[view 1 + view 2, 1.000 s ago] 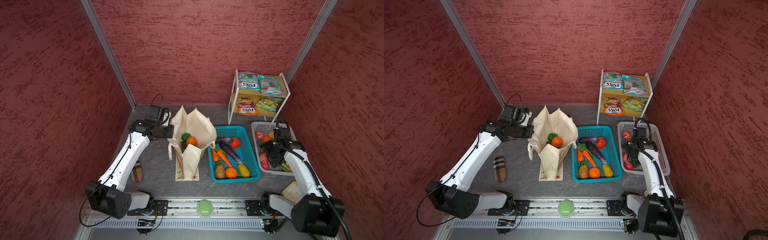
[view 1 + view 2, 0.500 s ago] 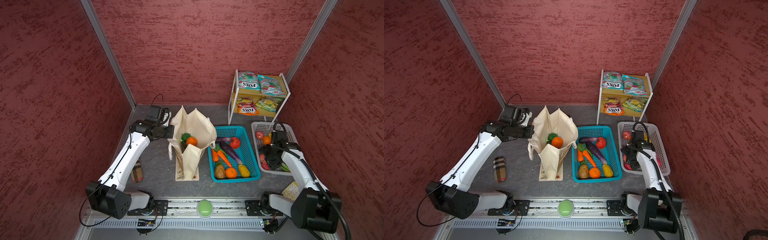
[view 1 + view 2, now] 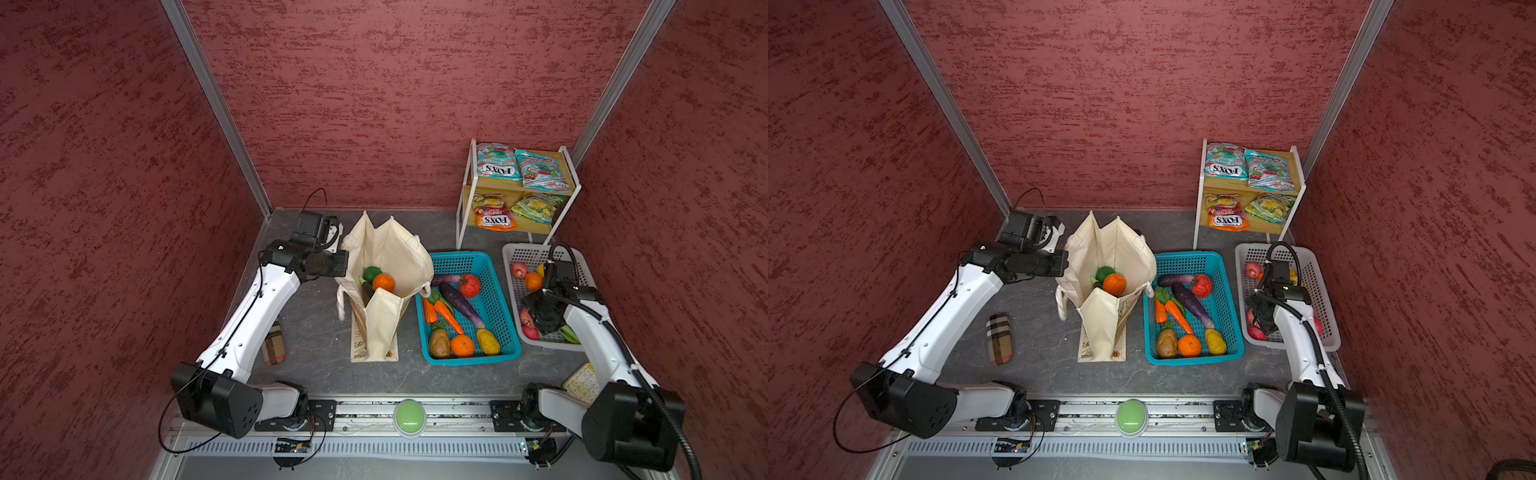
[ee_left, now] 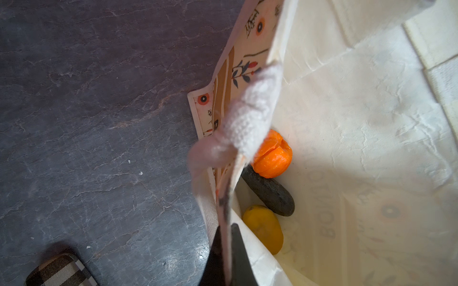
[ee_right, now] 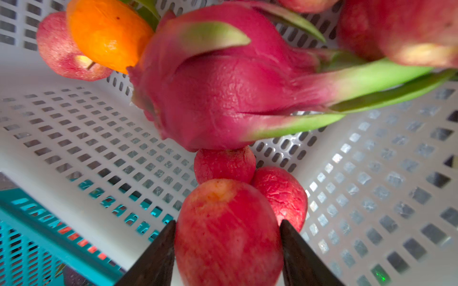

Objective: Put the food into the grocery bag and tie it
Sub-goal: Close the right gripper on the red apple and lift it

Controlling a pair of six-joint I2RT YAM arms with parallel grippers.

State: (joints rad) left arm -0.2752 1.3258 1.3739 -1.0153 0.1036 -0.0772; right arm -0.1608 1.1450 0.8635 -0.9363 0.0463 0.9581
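On shelf (image 3: 536, 226): four sweet packets (image 3: 497, 165), two per tier.

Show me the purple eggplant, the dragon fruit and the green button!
purple eggplant (image 3: 460, 304): in a top view, middle of its long body.
dragon fruit (image 5: 218, 99): right wrist view, middle of its pink skin.
green button (image 3: 409, 417): in a top view, middle of its dome.

Red rough-textured walls (image 3: 374, 104) on three sides, aluminium corner posts (image 3: 216, 108). Dark grey slate-look surface (image 3: 316, 332). White-framed wooden shelf rack (image 3: 552, 157) back right. Metal rail (image 3: 457, 409) along front, green button (image 3: 409, 415) centred. Even lighting.
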